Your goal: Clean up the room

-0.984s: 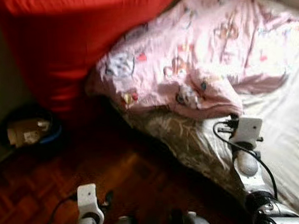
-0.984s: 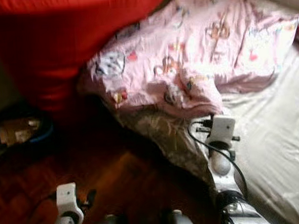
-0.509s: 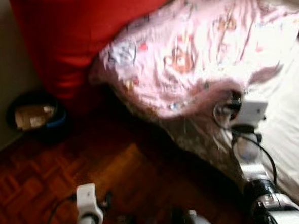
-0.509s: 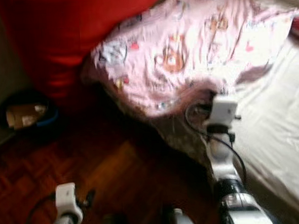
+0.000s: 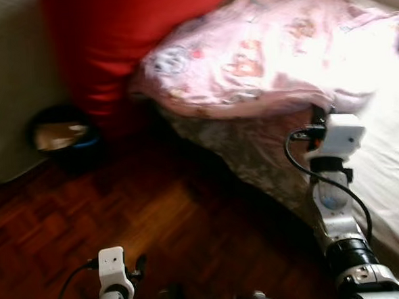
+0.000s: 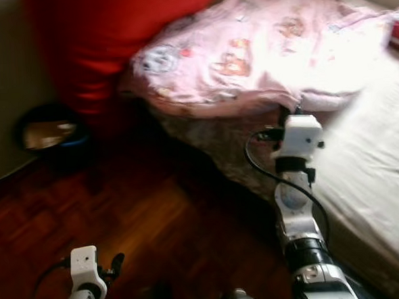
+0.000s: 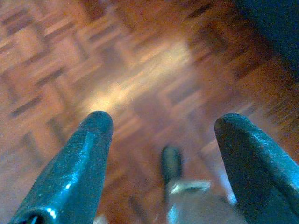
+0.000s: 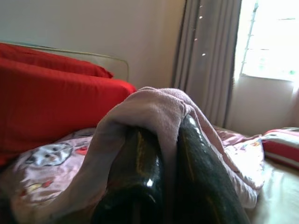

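My right arm reaches forward over the near edge of the bed, its right gripper (image 8: pixel 163 158) pinched tight on a fold of the pink blanket (image 8: pixel 149 109), while my left arm hangs low over the floor with the left gripper (image 7: pixel 163 135) fingers spread wide, holding nothing.

Upper right: we see a blanket (image 5: pixel 268 57) lying on the bed (image 5: pixel 390 158).
Upper left: a big cushion (image 5: pixel 118 39) leans beside the blanket.
Left: a bin (image 5: pixel 61 133) sits on the floor (image 5: pixel 156 220), below the cushion.
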You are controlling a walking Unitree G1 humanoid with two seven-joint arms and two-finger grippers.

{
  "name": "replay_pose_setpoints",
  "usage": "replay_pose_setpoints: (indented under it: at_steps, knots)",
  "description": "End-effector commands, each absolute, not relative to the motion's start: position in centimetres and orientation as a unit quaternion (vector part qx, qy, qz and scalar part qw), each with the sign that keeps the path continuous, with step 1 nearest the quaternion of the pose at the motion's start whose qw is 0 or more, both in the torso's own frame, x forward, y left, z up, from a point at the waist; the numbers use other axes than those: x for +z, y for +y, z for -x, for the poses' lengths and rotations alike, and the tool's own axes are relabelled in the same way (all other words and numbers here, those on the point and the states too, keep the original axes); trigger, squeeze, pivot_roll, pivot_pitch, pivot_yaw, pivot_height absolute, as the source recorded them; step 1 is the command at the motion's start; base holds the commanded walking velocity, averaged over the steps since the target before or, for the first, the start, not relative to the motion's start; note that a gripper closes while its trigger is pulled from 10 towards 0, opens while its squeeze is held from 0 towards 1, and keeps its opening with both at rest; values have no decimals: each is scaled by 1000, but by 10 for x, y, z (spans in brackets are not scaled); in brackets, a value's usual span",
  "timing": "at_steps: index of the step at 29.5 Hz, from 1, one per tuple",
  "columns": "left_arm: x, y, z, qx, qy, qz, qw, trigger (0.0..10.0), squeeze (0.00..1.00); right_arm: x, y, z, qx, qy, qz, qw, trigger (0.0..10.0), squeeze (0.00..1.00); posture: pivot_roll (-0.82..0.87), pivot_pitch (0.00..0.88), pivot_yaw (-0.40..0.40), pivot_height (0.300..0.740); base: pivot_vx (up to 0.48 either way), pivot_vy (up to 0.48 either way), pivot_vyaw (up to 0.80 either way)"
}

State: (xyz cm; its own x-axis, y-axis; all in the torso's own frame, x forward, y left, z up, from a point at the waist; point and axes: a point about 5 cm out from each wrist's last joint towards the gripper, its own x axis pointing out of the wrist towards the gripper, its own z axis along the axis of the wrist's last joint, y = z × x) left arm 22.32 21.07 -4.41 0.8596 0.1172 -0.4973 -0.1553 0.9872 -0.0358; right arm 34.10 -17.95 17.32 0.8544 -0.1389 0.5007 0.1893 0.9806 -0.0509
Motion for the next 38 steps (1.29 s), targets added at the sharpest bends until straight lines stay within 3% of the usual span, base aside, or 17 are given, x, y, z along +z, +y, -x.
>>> replay_pose_setpoints:
  at_steps: [1, 7, 16, 22, 28, 38]
  knots:
    - [-49, 207, -218, 65, 271, 37, 960, 10000, 0, 182, -181, -337, -84, -278, 55, 955, 10000, 0, 58, 241, -16, 740, 0, 0, 0]
    - [-51, 204, -217, 60, 276, 36, 958, 10000, 0, 177, -168, -334, -52, -261, 53, 962, 10000, 0, 52, 238, -15, 740, 0, 0, 0]
    - [-52, 204, -216, 57, 284, 36, 956, 10000, 0, 119, -178, -329, -64, -107, 19, 992, 10000, 0, 56, 238, -14, 740, 0, 0, 0]
    - [-52, 204, -216, 55, 286, 36, 956, 10000, 0, 91, -188, -323, -82, -29, 7, 996, 10000, 0, 55, 237, -14, 740, 0, 0, 0]
    - [-52, 203, -216, 54, 287, 37, 956, 10000, 0, 55, -192, -313, -77, 66, 29, 994, 10000, 0, 58, 235, -14, 740, 0, 0, 0]
    - [-54, 204, -215, 53, 291, 37, 954, 10000, 0, -15, -194, -270, -57, 244, 51, 967, 10000, 0, 61, 232, -13, 740, 0, 0, 0]
